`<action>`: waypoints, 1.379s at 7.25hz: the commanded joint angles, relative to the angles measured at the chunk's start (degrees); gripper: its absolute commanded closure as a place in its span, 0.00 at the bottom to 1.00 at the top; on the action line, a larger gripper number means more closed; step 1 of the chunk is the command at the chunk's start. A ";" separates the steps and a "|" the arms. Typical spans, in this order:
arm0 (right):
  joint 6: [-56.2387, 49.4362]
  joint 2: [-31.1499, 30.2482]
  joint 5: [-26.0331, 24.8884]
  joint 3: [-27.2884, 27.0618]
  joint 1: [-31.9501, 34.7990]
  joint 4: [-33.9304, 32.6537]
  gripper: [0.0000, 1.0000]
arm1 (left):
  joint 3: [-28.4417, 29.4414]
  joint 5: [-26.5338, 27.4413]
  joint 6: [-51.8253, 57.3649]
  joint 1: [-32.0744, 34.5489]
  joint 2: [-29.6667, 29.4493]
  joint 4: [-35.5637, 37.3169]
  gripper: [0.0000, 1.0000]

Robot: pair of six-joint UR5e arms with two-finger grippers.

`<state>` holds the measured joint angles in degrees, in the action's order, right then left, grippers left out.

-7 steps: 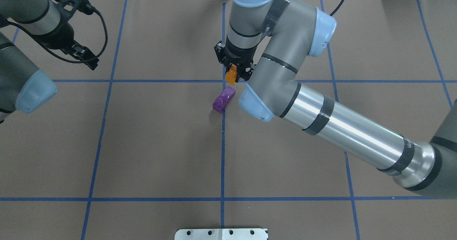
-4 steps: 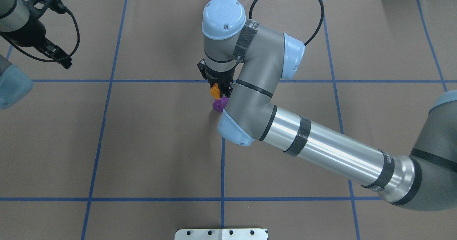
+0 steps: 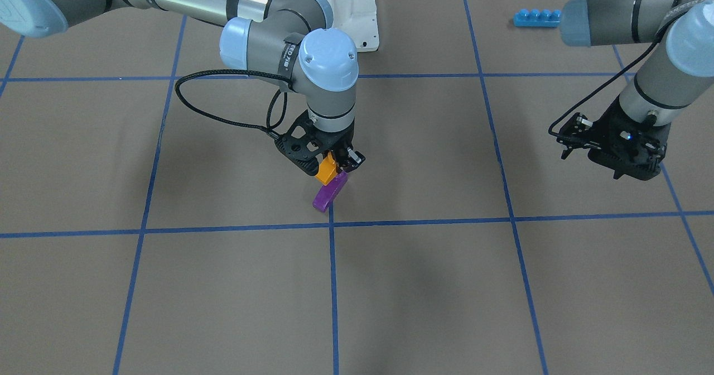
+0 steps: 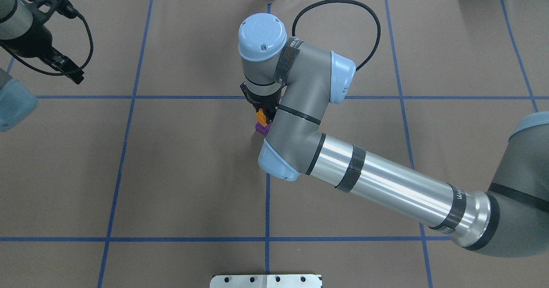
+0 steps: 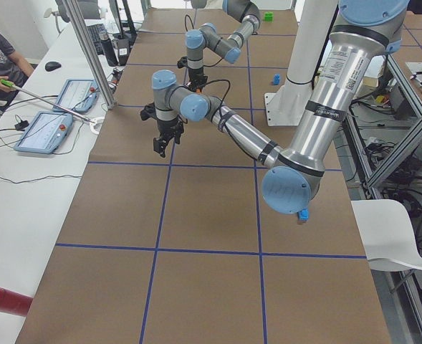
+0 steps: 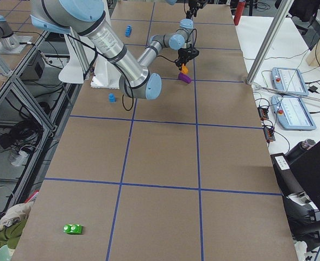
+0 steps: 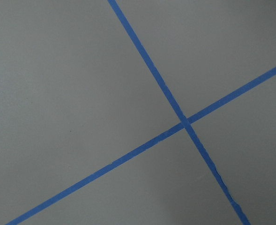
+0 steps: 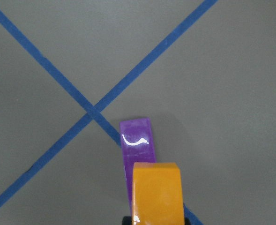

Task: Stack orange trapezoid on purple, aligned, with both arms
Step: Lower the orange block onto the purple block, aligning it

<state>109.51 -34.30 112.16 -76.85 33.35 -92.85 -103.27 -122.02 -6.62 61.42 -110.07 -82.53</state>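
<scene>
My right gripper (image 3: 330, 168) is shut on the orange trapezoid (image 3: 326, 171) and holds it right over the near end of the purple brick (image 3: 330, 192), touching or nearly touching it. The purple brick lies on the brown mat by a blue tape crossing. In the overhead view my right gripper and arm cover most of the purple brick (image 4: 261, 128). The right wrist view shows the orange trapezoid (image 8: 156, 192) in front of the purple brick (image 8: 138, 143). My left gripper (image 4: 70, 71) hangs far off to the left, empty and apparently open.
A long blue four-stud brick (image 3: 535, 18) lies near the robot's base plate (image 3: 357, 6). A small blue brick (image 6: 112, 98) and a green brick (image 6: 73, 229) lie far away on the right arm's side. Blue tape lines grid the mat.
My right gripper has carried the orange trapezoid from beyond the purple brick to right over it and lower. My left arm has drawn back further left.
</scene>
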 commanded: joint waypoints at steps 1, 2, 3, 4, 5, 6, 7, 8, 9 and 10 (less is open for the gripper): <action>0.17 0.02 -0.01 1.08 -0.03 1.43 1.00 | 0.17 0.03 0.03 -0.07 0.03 -0.09 0.00; 0.35 0.02 -0.01 2.13 -0.12 3.44 1.00 | 0.17 -0.06 0.03 -0.07 0.03 -0.09 0.00; 0.26 0.46 -0.10 2.40 -0.12 3.46 1.00 | 0.17 0.03 0.03 -0.07 0.12 -0.09 0.00; 0.43 0.55 -0.01 2.49 -0.04 3.55 1.00 | 0.17 0.03 0.03 -0.07 0.12 -0.09 0.00; 0.52 0.46 -0.01 2.49 -0.03 3.55 1.00 | 0.26 0.03 -0.05 -0.07 0.12 -0.09 0.00; 0.52 0.46 -0.01 2.67 -0.12 3.55 1.00 | 0.26 0.03 -0.06 -0.16 0.12 -0.09 0.00; 0.44 0.46 -0.01 2.93 -0.12 3.55 1.00 | 0.26 0.03 -0.06 -0.16 0.12 -0.09 0.00; 0.18 0.46 -0.01 3.37 -0.47 3.55 1.00 | 0.26 0.03 -0.06 -0.16 0.12 -0.09 0.00; 0.09 0.37 -0.10 3.81 -0.82 3.64 1.00 | 0.26 0.03 -0.06 -0.16 0.12 -0.09 0.00; 0.08 0.37 -0.10 3.99 -0.83 3.99 1.00 | 0.26 0.03 -0.06 -0.16 0.12 -0.09 0.00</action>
<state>109.67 -33.88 112.09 -73.22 32.68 -89.15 -103.01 -121.99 -6.68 61.26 -109.95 -82.62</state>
